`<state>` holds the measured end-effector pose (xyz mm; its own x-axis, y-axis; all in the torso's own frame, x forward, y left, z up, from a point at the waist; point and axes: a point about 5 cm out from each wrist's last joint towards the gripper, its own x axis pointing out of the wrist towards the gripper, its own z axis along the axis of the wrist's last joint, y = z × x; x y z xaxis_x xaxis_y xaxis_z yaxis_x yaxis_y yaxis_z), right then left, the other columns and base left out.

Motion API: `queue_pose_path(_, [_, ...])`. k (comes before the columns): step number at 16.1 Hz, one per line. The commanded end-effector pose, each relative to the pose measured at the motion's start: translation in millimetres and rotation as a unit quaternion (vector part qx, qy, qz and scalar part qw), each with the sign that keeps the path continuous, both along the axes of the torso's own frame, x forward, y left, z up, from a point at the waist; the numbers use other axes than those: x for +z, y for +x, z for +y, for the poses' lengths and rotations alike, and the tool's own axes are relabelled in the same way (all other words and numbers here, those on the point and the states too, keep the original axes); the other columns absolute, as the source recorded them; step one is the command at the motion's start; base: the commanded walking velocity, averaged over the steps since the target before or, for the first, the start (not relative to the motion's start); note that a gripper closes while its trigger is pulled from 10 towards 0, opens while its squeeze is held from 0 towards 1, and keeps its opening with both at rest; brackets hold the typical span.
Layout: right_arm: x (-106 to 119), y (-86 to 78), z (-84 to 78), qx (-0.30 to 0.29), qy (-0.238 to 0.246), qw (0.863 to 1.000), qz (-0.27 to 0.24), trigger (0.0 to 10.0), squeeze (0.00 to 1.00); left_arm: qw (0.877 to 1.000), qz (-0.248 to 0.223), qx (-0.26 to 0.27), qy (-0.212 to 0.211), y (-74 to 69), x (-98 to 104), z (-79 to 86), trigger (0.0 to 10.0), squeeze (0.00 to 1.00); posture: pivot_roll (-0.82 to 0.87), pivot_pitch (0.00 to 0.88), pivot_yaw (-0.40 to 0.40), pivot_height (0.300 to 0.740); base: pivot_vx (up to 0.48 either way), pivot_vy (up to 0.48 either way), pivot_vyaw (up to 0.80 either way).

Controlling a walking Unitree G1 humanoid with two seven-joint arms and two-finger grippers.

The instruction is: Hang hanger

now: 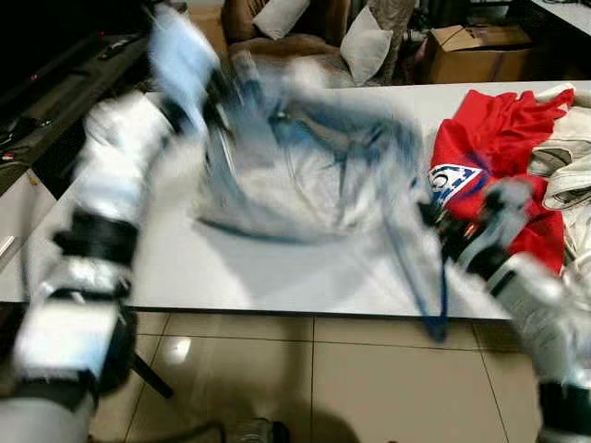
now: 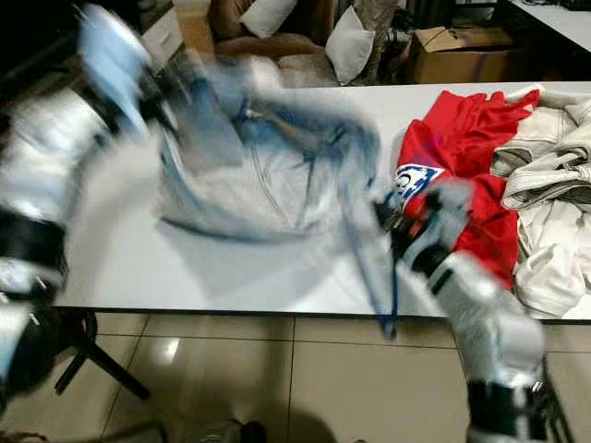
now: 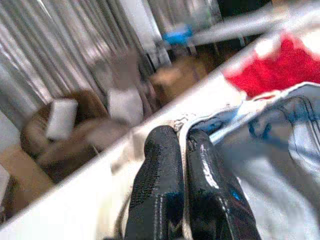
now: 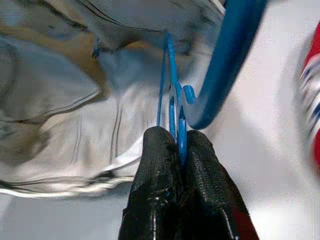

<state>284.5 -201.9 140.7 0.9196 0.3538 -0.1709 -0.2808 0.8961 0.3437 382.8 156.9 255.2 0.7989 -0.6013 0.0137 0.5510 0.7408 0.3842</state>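
A pale blue and white garment (image 1: 305, 175) is lifted, blurred, over the white table (image 1: 231, 277). My left gripper (image 1: 217, 88) is raised at the table's far left. In the left wrist view that gripper (image 3: 182, 132) is shut on the garment's edge (image 3: 186, 125). A blue hanger (image 1: 440, 300) slants down past the table's front edge, partly under the cloth. At the hanger's right side is my right gripper (image 1: 443, 226). The right wrist view shows the gripper (image 4: 181, 135) shut on the hanger's thin blue bars, with the hanger's thick blue curve (image 4: 230, 55) beyond the fingertips.
A red garment (image 1: 499, 138) and a white one (image 1: 568, 175) lie on the table's right part. Behind the table stand a brown sofa with white cushions (image 1: 365, 41) and a cardboard box (image 1: 476, 51). Tiled floor (image 1: 314, 378) runs below the front edge.
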Motion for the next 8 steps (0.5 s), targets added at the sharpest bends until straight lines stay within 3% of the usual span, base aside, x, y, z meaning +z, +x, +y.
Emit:
queue_pose_path(1, [6, -2.4, 6.7, 0.016, 0.01, 1.0, -0.011, 10.0, 0.0, 0.999, -0.012, -0.008, 0.031, -2.5, 1, -7.9, 0.0, 0.0, -0.12, 0.0, 0.098, 0.74, 0.0, 0.0, 0.0])
queue_pose_path(2, [3, -4.9, 8.3, 0.02, 0.012, 1.0, -0.005, 10.0, 0.0, 0.999, 0.002, -0.014, 0.051, -4.6, -11, -12.4, 0.0, 0.0, -0.12, 0.0, 0.105, 0.74, 0.0, 0.0, 0.0])
queue_pose_path(3, [-2, -9.8, 8.5, 0.019, 0.009, 1.0, 0.005, 10.0, 0.0, 0.996, 0.015, -0.014, 0.09, -8.3, -32, -20.2, 10.0, 0.0, -0.12, 0.0, 0.104, 0.74, 0.0, 0.0, 0.0])
queue_pose_path(4, [-4, -11.5, 8.3, 0.019, 0.009, 1.0, 0.007, 10.0, 0.0, 0.995, 0.018, -0.017, 0.098, -9.9, -37, -22.9, 10.0, 0.0, -0.12, 0.0, 0.104, 0.74, 0.0, 0.0, 0.0])
queue_pose_path(5, [-4, -13.5, 7.3, 0.016, 0.009, 1.0, 0.007, 10.0, 0.0, 0.994, 0.018, -0.034, 0.1, -14.2, -39, -29.2, 10.0, 1.0, -0.12, 0.0, 0.108, 0.74, 0.0, 0.0, 0.0])
queue_pose_path(8, [3, -11.9, 10.2, 0.015, 0.017, 1.0, -0.014, 10.0, 0.0, 0.981, 0.014, -0.109, 0.161, -28.7, -54, -48.1, 10.0, 1.0, -0.13, 0.0, 0.118, 0.74, 0.0, 0.0, 0.0])
